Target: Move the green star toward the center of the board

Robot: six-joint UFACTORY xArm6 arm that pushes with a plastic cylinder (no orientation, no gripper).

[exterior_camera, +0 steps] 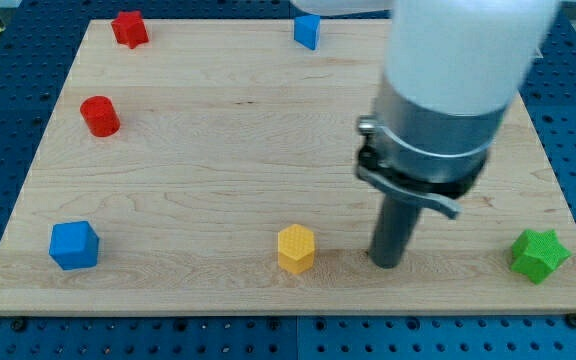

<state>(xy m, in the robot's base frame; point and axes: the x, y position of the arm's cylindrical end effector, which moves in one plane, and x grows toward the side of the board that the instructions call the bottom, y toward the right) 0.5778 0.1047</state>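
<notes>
1. Six blocks sat on the wooden board [218, 150] when I looked: two red, two blue, one yellow and one green.
2. The arm ended in a plain dark rod, with nothing to open or close, and it held nothing; my tip [388, 263] rested on the board near the view's bottom edge, touching no block.
3. One green star [539, 255] lay well off to the view's right of the tip, at about the same level, in the board's bottom right corner.
4. One yellow hexagonal block [296, 248] stood near the tip on its left side, apart from it.
5. One blue cube [74, 245] lay much farther left of the tip, in the bottom left corner.
6. One red cylinder [99, 116] stood far up and to the left of the tip.
7. One red block [129, 28], its shape unclear, sat in the top left corner.
8. One small blue block [307, 30] sat at the top edge, above the tip and slightly left.
</notes>
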